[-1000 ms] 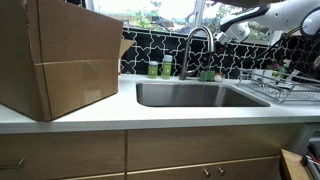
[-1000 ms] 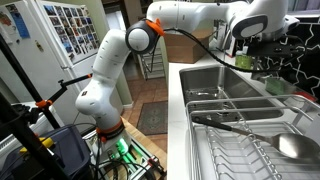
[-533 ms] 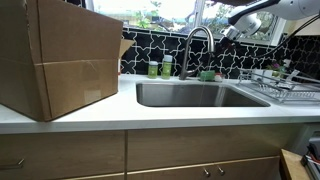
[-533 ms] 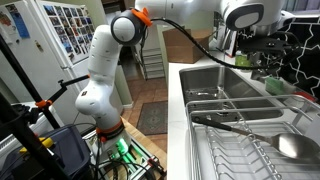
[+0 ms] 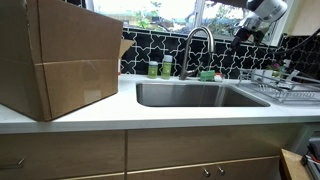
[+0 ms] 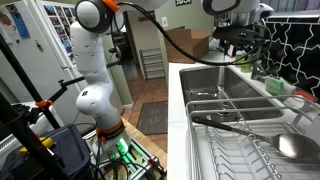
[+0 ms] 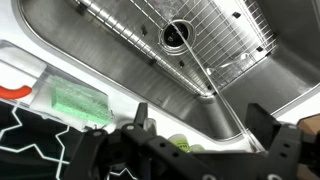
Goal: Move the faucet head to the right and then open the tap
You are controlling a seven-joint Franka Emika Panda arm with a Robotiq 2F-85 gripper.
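**Surface.** White countertop (image 5: 120,112), with pale wood cabinet fronts (image 5: 60,155) below it. A stainless sink (image 5: 190,95) is set into the countertop. In the wrist view a wire grid (image 7: 215,30) lies on the sink floor over the round drain (image 7: 178,35).

**Items on the counter.**
- A large cardboard box (image 5: 60,55) stands at one end, beside the sink.
- Two green bottles (image 5: 160,68) stand at the back edge, just beside the tap.
- A wire dish rack (image 5: 275,88) is at the far end from the box. It fills the foreground in an exterior view (image 6: 245,145).
- A green sponge (image 7: 78,100) sits at the sink's rim in the wrist view.

**Tap.** The tap (image 5: 187,55) is a slim silver gooseneck that rises behind the sink, taller than the bottles. The faucet head (image 5: 211,46) curves down over the basin on the dish-rack side of the stem.

**Room.**
- A backsplash (image 5: 140,45) of black tile with white grout runs behind the counter.
- A bright window (image 5: 170,10) is above the backsplash.
- In an exterior view, a refrigerator (image 6: 70,30) covered in photos stands by a tile floor with a dark rug (image 6: 155,115).

**Robot.** A white arm (image 6: 100,60) with orange joint rings reaches over the sink.
- The gripper (image 5: 244,32) hangs high, above and apart from the faucet head, toward the dish rack.
- In the wrist view its two dark fingers (image 7: 140,122) stand wide apart with nothing between them.
- It touches neither the tap nor the faucet head.
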